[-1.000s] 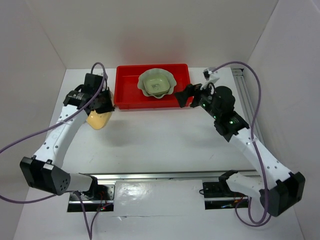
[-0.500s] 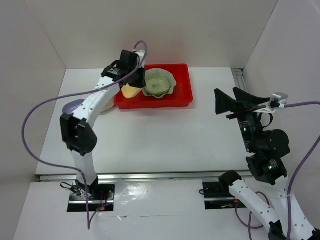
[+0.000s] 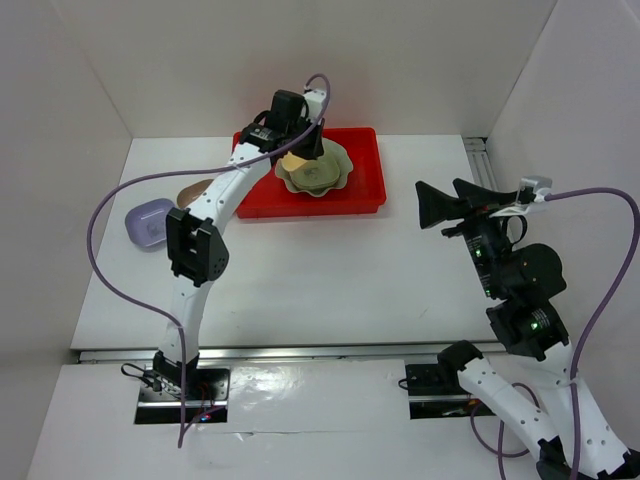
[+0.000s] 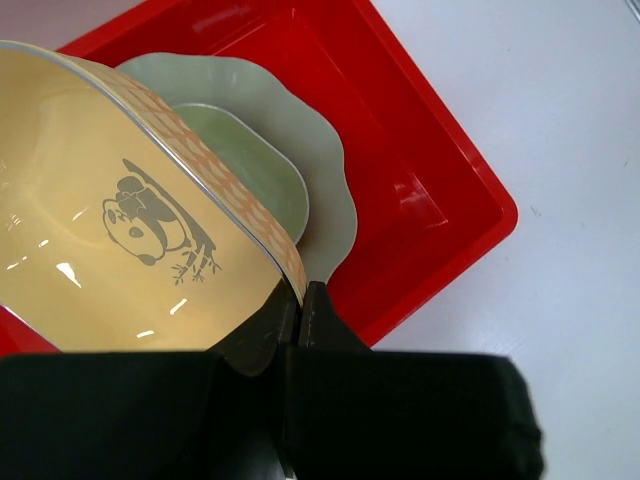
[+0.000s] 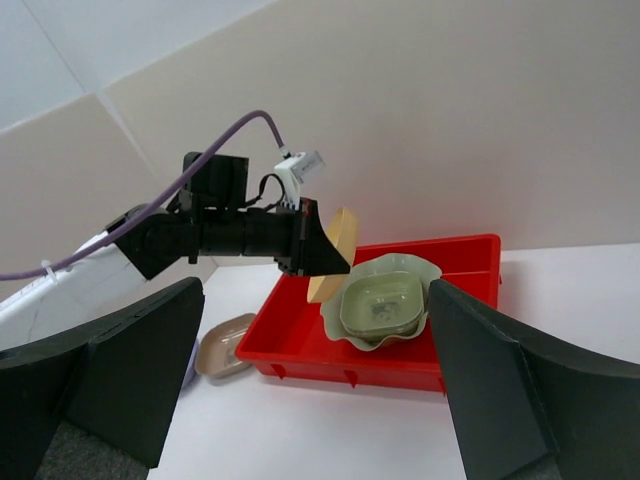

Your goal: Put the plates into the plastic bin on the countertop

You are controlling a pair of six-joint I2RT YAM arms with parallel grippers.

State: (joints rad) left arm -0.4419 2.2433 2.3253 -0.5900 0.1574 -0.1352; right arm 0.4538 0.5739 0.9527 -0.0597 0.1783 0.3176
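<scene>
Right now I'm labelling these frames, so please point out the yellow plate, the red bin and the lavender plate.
yellow plate (image 4: 150, 215), left wrist view, panda print inside it.
red bin (image 4: 390, 150), left wrist view, bare floor.
lavender plate (image 3: 150, 222), top external view, its middle.

Bin (image 3: 365, 185) at the back of the bench (image 3: 320, 270), large plate (image 3: 342, 178) in it, small plate (image 3: 315, 177) nested inside, left claw (image 4: 300, 300) over the bin's left half with a tilted plate (image 4: 110, 230), fourth plate (image 5: 222, 348) just left of the bin, fifth plate (image 3: 150, 222) farther left, right claw (image 3: 450, 197) well to the right.
</scene>
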